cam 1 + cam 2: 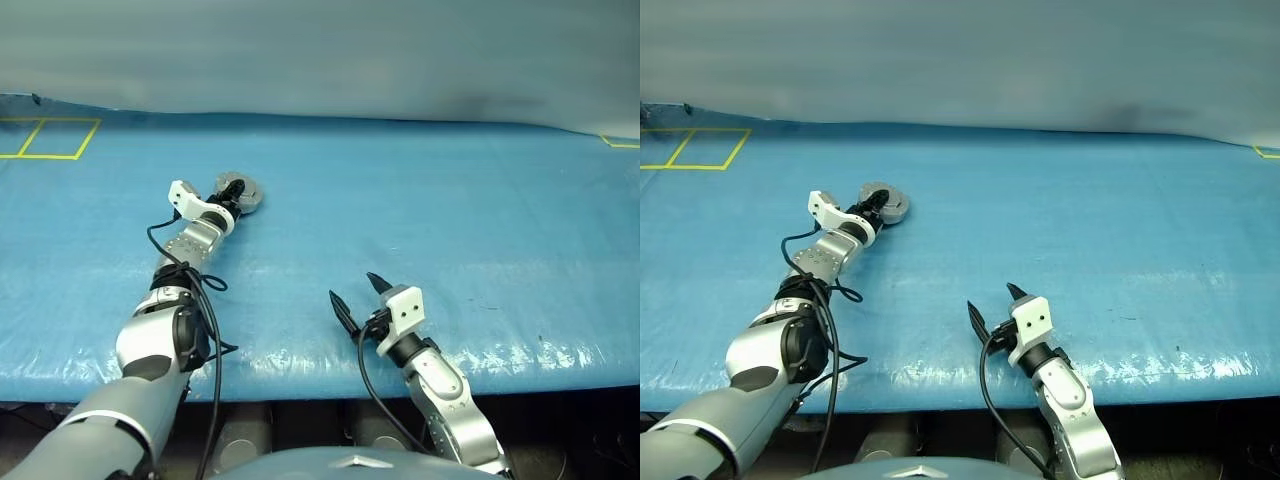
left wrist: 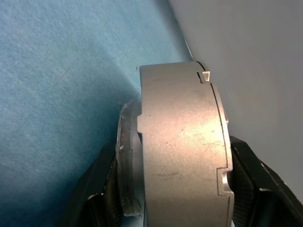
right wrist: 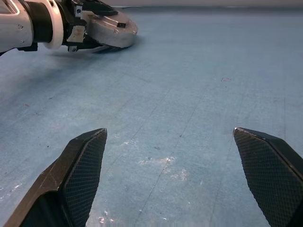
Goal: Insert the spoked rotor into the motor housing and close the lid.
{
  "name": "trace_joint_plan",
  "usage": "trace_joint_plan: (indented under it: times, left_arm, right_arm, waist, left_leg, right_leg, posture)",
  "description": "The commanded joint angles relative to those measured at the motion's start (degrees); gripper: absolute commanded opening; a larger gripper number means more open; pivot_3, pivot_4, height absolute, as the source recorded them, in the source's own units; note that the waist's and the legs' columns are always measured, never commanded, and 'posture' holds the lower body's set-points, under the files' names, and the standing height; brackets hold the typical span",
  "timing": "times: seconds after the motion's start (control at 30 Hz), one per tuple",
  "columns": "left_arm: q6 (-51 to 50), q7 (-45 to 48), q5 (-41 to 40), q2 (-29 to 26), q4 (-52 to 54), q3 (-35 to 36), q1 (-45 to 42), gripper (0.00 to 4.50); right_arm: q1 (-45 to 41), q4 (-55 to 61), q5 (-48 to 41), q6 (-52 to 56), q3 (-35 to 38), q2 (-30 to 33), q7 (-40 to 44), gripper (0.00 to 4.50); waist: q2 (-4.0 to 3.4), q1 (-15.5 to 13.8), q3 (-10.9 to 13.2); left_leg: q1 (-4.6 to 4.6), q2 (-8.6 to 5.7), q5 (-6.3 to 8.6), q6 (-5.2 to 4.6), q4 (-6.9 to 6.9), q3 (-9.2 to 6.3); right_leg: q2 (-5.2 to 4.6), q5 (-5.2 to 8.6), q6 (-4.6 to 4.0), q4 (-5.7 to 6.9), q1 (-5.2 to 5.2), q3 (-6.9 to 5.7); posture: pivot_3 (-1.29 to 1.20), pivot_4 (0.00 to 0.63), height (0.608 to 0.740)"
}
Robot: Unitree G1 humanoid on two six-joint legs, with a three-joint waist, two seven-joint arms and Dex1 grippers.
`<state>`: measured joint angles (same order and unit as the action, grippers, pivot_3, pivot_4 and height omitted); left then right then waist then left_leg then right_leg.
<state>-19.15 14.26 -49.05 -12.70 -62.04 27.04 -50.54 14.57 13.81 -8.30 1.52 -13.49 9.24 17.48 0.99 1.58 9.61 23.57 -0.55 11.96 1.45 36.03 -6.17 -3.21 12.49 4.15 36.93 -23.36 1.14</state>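
Motor housing point(image 1: 885, 205): seen left of centre on a blue table point(image 1: 1090, 230), at the tips of the left gripper point(image 1: 874, 207). The table is covered in a blue, slightly glossy sheet; yellow tape lines point(image 1: 48, 138) are marked at its far left corner, another yellow mark point(image 1: 620, 142) at the far right edge. A plain pale grey wall point(image 1: 320, 50) is seen behind the table.

In the left wrist view the housing point(image 2: 182, 146) is seen close up as a round silver-grey metal body, lightly scratched, with small notches along one rim and a thinner stepped flange on the other side. It is bracketed by the two black fingers point(image 2: 258, 184), one on each side; whether they press on it is hard to judge, so a firm grip cannot be confirmed. In the right wrist view the same piece point(image 3: 111, 32) is seen resting low on the sheet, lid point(image 3: 108, 26) apparently down.

The right gripper point(image 1: 360, 295) is held near the front edge of the table, well apart from the housing, its fingers point(image 3: 83, 165) spread wide with nothing between them.
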Motion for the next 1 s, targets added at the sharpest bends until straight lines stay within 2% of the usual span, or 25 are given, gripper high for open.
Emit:
trace_joint_plan:
  times: [0.03,0.1,0.23,0.33,0.4,0.53,0.63,0.73,0.93,1.0]
  left_arm:
    - [-4.32,1.5,1.49,-1.27,2.65,0.84,1.84,3.81]
    - [-8.06,1.66,1.78,-1.8,5.99,0.89,4.8,4.47]
    - [-18.23,0.23,0.95,-2.48,17.86,0.55,13.61,4.49]
    - [-29.59,-0.82,-1.47,-3.11,30.97,-0.81,23.01,4.49]
    - [-34.62,-1.71,-2.85,-3.43,38.65,-1.3,28.28,4.49]
    - [-38.68,-0.08,-3.09,-5.08,54.92,-4.41,39.21,4.49]
    - [-31.05,3.87,4.25,-7.6,66.4,-11.4,47.59,4.49]
    - [-14.42,8.75,12.61,-5.73,76.2,-16.14,55.84,4.49]
    - [3.62,10.67,25.15,-4.89,81.17,-21.66,63.65,4.49]
    - [14.53,11.9,29.76,-4.04,80.07,-22.38,65.46,4.49]
  right_arm:
    - [0.29,2.14,-0.97,0.94,0.41,-0.53,0.14,4.5]
    - [0.41,2.45,-1.09,1.65,0.3,-0.58,0.42,4.5]
    - [0.08,2.62,-2.02,3.36,0.26,-0.83,1.3,4.5]
    - [-0.45,2.95,-3.31,5.95,0.62,-0.84,1.82,4.5]
    - [-0.74,3.18,-3.65,7.58,0.93,-0.49,2.06,4.5]
    - [-1.13,3.67,-5.29,9.19,1.79,0.75,3.96,4.5]
    - [-1.22,4.09,-7.74,8.4,3.38,1.1,5.71,4.5]
    - [-1.2,4.27,-6.89,6.78,4.88,1.71,5.25,4.5]
    - [-0.86,3.64,-3.12,1.43,6.15,2.39,4.05,4.5]
    - [-0.89,3.57,-2.71,0.1,5.95,2.85,4.86,4.5]
  waist:
    - [-0.01,0.07,-0.01]
    - [-0.06,0.52,-0.06]
    - [-0.23,1.22,-0.18]
    - [-0.32,1.73,-0.27]
    - [-0.52,1.62,-0.5]
    - [-0.76,1.46,-0.81]
    - [-0.8,1.26,-0.87]
    - [-0.85,0.94,-0.9]
    - [-0.69,-0.67,-0.79]
    - [-0.64,-0.8,-0.76]
  left_leg:
    - [0.0,0.0,0.0,0.0,0.0,0.0]
    - [-0.04,0.0,0.0,0.0,0.0,0.01]
    - [-0.23,0.04,0.0,0.0,-0.08,0.11]
    - [-0.96,0.07,0.03,-0.01,-0.29,0.2]
    - [-1.11,0.08,0.05,-0.01,-0.32,0.2]
    - [-1.15,0.07,0.05,-0.01,-0.26,0.22]
    - [-1.16,0.07,0.05,0.0,-0.25,0.25]
    - [-1.13,0.06,0.07,0.0,-0.28,0.38]
    - [-0.87,0.08,0.08,0.01,-0.32,0.4]
    - [-0.76,0.07,0.09,0.01,-0.31,0.41]
  right_leg:
    - [0.0,0.0,0.0,0.01,-0.01,0.0]
    - [-0.01,0.0,0.0,0.01,0.02,0.02]
    - [-0.01,0.0,-0.02,0.05,0.11,0.11]
    - [-0.06,0.08,-0.14,0.03,0.68,0.17]
    - [-0.08,0.26,-0.43,0.02,0.81,0.14]
    - [-0.13,0.32,-0.53,0.03,0.86,0.15]
    - [-0.16,0.35,-0.57,0.01,0.86,0.17]
    - [-0.22,0.36,-0.59,-0.01,0.79,0.26]
    - [-0.23,0.39,-0.63,-0.03,0.51,0.26]
    - [-0.25,0.39,-0.63,-0.05,0.42,0.25]
  posture:
    - [0.0,0.15,0.74]
    - [0.0,0.15,0.74]
    - [0.0,0.15,0.74]
    - [0.0,0.15,0.74]
    - [0.0,0.15,0.74]
    - [0.0,0.15,0.74]
    - [0.0,0.15,0.74]
    - [0.0,0.15,0.74]
    - [0.0,0.15,0.74]
    - [0.0,0.15,0.74]
